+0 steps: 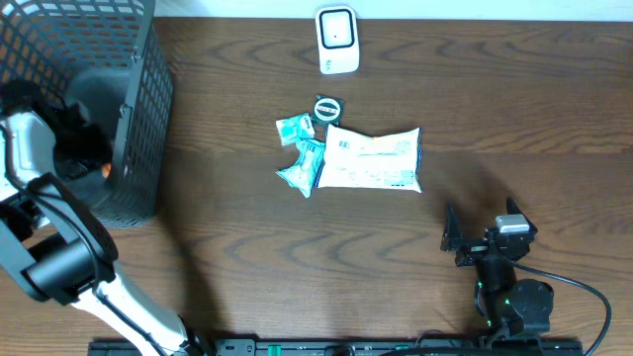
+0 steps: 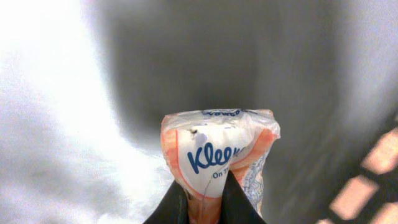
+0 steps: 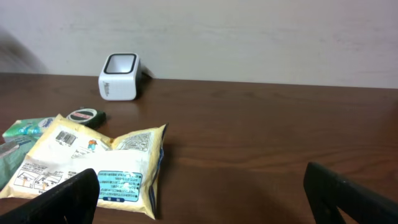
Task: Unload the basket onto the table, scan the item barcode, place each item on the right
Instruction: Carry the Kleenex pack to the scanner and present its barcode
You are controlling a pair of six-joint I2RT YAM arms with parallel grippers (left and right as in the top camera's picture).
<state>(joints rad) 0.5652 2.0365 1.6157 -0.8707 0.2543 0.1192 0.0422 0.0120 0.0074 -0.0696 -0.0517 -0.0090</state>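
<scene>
Orange-and-white Kleenex pack (image 2: 217,155) sits pinched in our left tool (image 2: 205,190), down inside the grey basket (image 1: 148,109) at ten o'clock; our right tool (image 3: 202,193) gapes wide at five o'clock, scanner (image 1: 337,40) at twelve.

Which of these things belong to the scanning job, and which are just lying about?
In use: left hand, shut on the Kleenex pack; white scanner; basket.
Lying about: large packet, teal packets, round tin, open right hand.

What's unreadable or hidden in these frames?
- Kleenex pack: no barcode visible; left wrist view, bottom hidden by left gripper.
- Same pack overhead: mostly hidden by basket.
- Yellow bag barcode: right wrist view, too small.
- Teal packets: overhead, print too small.
</scene>
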